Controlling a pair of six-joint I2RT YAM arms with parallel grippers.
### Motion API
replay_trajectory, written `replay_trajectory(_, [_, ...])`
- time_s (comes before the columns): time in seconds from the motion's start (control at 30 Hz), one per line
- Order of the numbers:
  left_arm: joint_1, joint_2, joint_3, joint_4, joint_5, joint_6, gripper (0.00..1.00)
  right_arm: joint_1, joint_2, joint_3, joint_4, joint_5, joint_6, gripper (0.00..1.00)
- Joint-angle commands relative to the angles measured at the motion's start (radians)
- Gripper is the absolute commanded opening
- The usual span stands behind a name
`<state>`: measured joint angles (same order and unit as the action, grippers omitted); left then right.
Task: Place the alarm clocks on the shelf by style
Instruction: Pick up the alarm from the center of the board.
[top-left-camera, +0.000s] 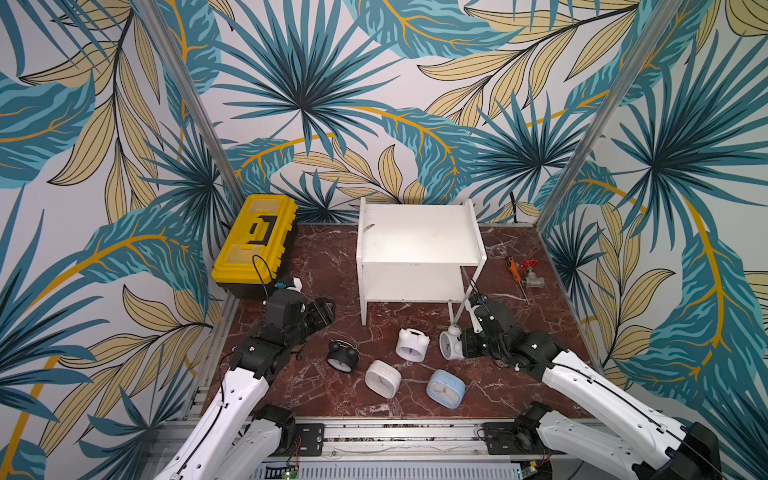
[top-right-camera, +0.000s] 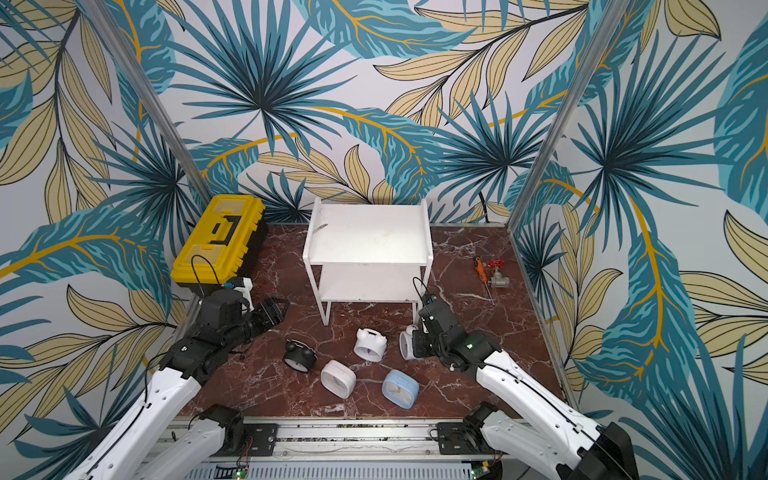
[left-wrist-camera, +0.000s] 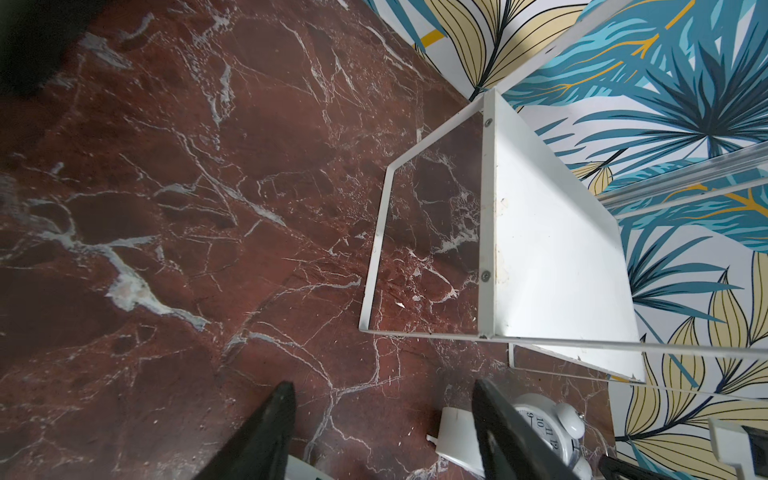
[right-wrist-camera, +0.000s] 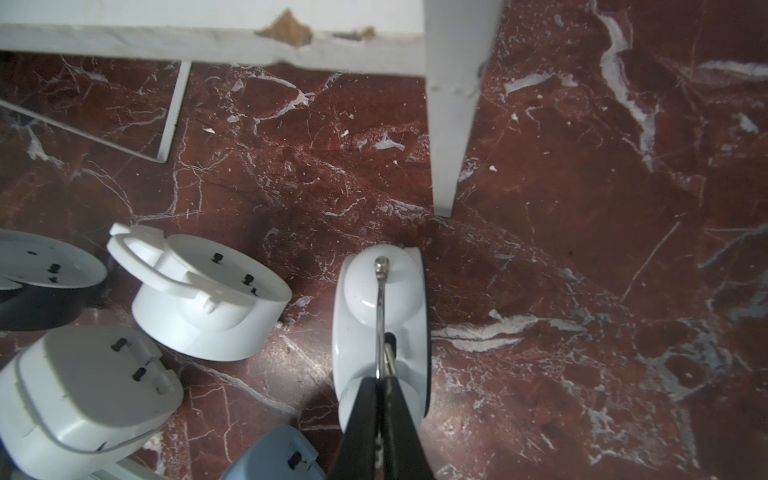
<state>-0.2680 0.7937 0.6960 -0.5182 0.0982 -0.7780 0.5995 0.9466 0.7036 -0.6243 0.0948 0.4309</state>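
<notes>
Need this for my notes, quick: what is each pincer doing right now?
Left pincer: open, empty.
Right pincer: shut on a white bell clock.

The shelf (top-left-camera: 419, 237) is white (tan where its paint is chipped). The tabletop (top-left-camera: 324, 266) under it is dark red marble veined white. In front of the shelf are a black twin-bell clock (top-left-camera: 343, 355), a white twin-bell clock (top-left-camera: 412, 344), a second white twin-bell clock (top-left-camera: 451, 345), a white rounded-square clock (top-left-camera: 382, 376) and a light blue rounded-square clock (top-left-camera: 445, 388). Left of it the toolbox (top-left-camera: 253, 245) is yellow and black; right, an orange-handled screwdriver (top-left-camera: 511, 266) and red-wheeled grey valve (top-left-camera: 532, 281). Behind, the walls (top-left-camera: 374, 83) show teal and pale-yellow leaves.
</notes>
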Motion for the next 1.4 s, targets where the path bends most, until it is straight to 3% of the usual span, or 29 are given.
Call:
replay_trajectory(0.0, [-0.003, -0.016, -0.024, -0.002, 0.002, -0.002, 0.70, 0.013, -0.033, 0.027, -0.058, 0.057, 0.007, 0.04])
replay_trajectory(0.3, [-0.004, -0.023, 0.016, -0.024, -0.011, 0.022, 0.70, 0.048, -0.088, 0.151, -0.208, 0.128, 0.053, 0.00])
replay_trajectory(0.47, [-0.004, -0.021, 0.110, -0.048, -0.026, 0.093, 0.75, 0.079, -0.118, 0.258, -0.303, 0.054, 0.023, 0.00])
replay_trajectory(0.57, [-0.003, -0.023, 0.154, 0.009, 0.000, 0.146, 0.79, 0.079, -0.138, 0.341, -0.341, -0.054, -0.045, 0.00])
replay_trajectory(0.7, [-0.003, 0.018, 0.267, 0.030, 0.142, 0.201, 0.80, 0.080, -0.111, 0.509, -0.373, -0.255, -0.120, 0.00])
replay_trajectory(0.83, [-0.003, 0.033, 0.329, 0.102, 0.419, 0.195, 0.85, 0.080, -0.060, 0.634, -0.349, -0.487, -0.131, 0.00])
replay_trajectory(1.0, [-0.004, 0.052, 0.316, 0.396, 0.753, 0.043, 0.95, 0.080, -0.006, 0.755, -0.204, -0.651, -0.148, 0.00])
replay_trajectory(1.2, [-0.007, 0.125, 0.260, 0.850, 0.911, -0.202, 1.00, 0.078, 0.171, 0.927, -0.086, -0.844, -0.148, 0.00])
replay_trajectory(1.37, [-0.007, 0.201, 0.253, 1.139, 0.963, -0.339, 1.00, 0.069, 0.298, 1.023, 0.112, -0.982, -0.034, 0.00])
